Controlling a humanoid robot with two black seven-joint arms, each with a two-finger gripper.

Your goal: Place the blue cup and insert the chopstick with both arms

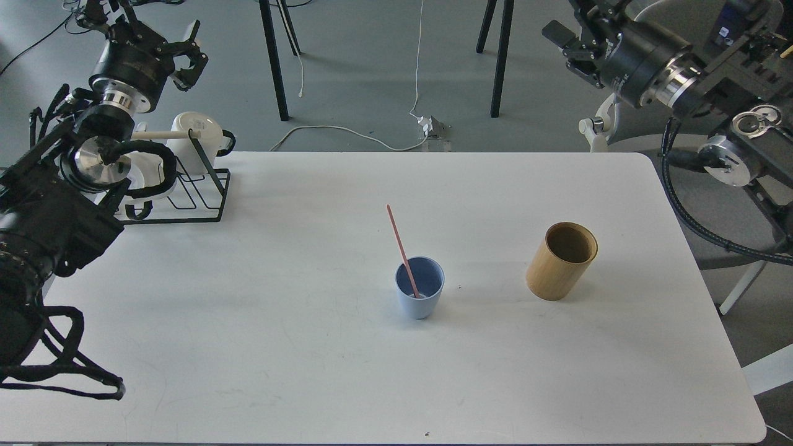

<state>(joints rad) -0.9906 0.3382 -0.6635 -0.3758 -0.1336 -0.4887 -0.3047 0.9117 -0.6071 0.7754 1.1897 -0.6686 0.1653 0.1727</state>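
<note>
The blue cup (420, 291) stands upright on the white table (248, 310), a little right of centre. The pink chopstick (400, 244) stands in the cup and leans to the upper left against its rim. My right gripper (560, 44) is raised high at the top right, far from the cup and beyond the table's back edge; its fingers are apart and empty. My left gripper (196, 53) is up at the top left above the rack, open and empty.
A tan bamboo cylinder (561, 261) stands right of the cup. A black wire rack (198, 195) with white mugs (197, 139) and a pale wooden rod sits at the table's back left corner. A grey chair (657, 130) stands behind the right edge.
</note>
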